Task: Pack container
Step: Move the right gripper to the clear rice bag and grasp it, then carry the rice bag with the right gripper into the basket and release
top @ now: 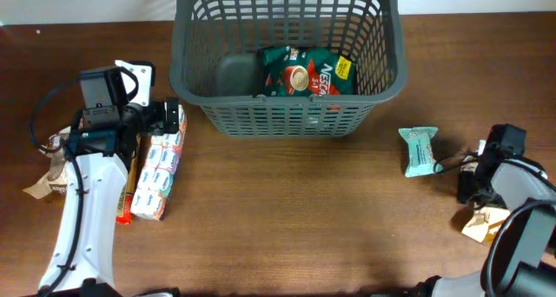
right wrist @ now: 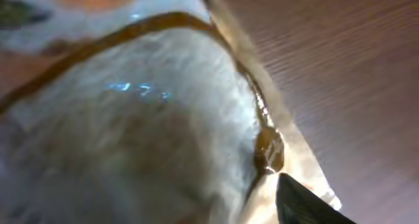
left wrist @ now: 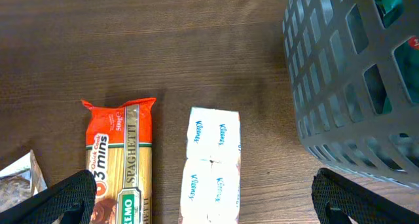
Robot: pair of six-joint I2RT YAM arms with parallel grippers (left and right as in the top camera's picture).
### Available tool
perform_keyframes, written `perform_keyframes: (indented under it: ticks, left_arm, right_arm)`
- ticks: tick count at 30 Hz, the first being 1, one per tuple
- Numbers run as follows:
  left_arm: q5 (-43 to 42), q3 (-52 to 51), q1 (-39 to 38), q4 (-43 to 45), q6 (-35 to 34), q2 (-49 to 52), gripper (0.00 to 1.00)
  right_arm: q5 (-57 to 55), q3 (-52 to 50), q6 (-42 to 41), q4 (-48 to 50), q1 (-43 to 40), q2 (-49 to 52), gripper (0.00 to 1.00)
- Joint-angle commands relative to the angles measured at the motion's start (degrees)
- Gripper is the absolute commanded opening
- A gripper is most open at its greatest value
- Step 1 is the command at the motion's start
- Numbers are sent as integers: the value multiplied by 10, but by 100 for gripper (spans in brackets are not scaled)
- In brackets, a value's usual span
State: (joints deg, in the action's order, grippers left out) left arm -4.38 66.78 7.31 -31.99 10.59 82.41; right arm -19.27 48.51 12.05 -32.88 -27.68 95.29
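Note:
The container (top: 287, 115), a dark grey lattice basket, stands at the back centre. A green coffee packet (top: 304, 71) lies in it. My left gripper (top: 161, 119) (left wrist: 206, 201) is open, well above a white tissue pack (left wrist: 213, 165) (top: 158, 171) that lies beside a spaghetti packet (left wrist: 121, 155). The basket wall (left wrist: 353, 73) is just to its right. My right gripper (top: 472, 188) is pressed close against a beige packet (top: 483, 224) (right wrist: 150, 119). Only one of its fingers (right wrist: 304, 204) shows, at the packet's edge.
A teal packet (top: 420, 149) lies on the table right of the basket. Another beige packet (top: 48, 180) lies at the far left beside the left arm. Cables run along both arms.

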Motion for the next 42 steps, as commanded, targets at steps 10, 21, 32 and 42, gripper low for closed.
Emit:
perform_keyframes:
  ticks: [10,21,32,42]
  left_arm:
    - [-8,10,3,-1,-7,3,99]
    - [-8,10,3,0,-7,3,99]
    - [-8,10,3,0,-7,3,99]
    - [-8,10,3,-1,-7,3,99]
  right_arm:
    - [36,28,-98,-17,-7,69,4]
    - [144,373,-156,-261,-7,-14,4]
    - [348,815,-74,-427,114,-39,4]
    - [351,864,174,-370,389,-7,4]
